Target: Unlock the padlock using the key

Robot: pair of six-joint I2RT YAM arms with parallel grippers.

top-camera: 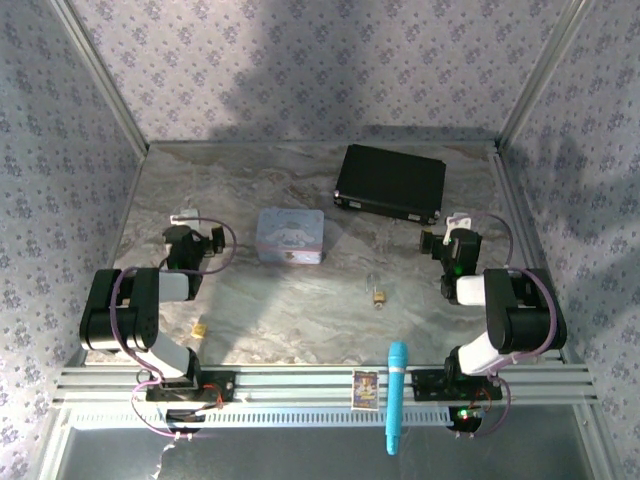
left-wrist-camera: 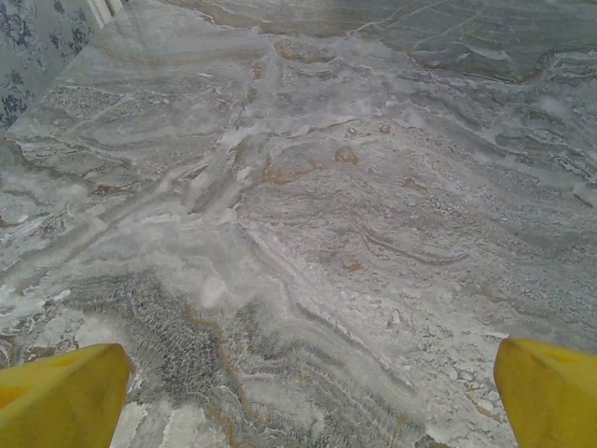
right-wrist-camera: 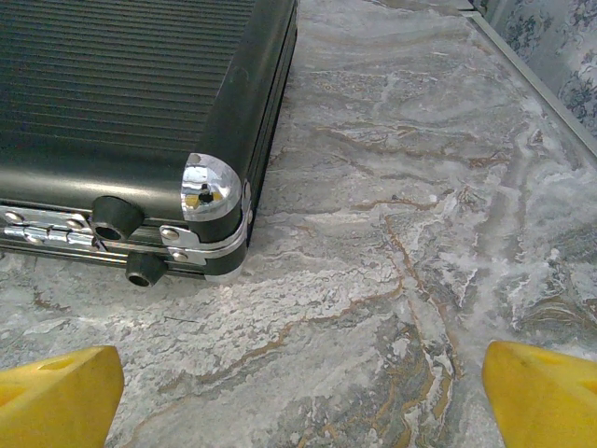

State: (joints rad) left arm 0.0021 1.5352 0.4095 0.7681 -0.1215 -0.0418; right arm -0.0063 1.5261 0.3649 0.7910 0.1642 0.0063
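Two tiny items, padlock [top-camera: 380,297] and key [top-camera: 374,282], barely resolve; contact unclear.

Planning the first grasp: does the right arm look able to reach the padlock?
Probably yes: the padlock lies on bare table near the open right gripper, nothing between, though the gripper points at the black case.

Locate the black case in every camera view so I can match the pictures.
Top external: black case lies flat at the far right of the marble table.
Right wrist: upper left, its chrome corner pointing toward the open right end effector.
Left wrist: marble table ahead of the open left end effector.
Shared landmark: the marble table's grey-brown veining.
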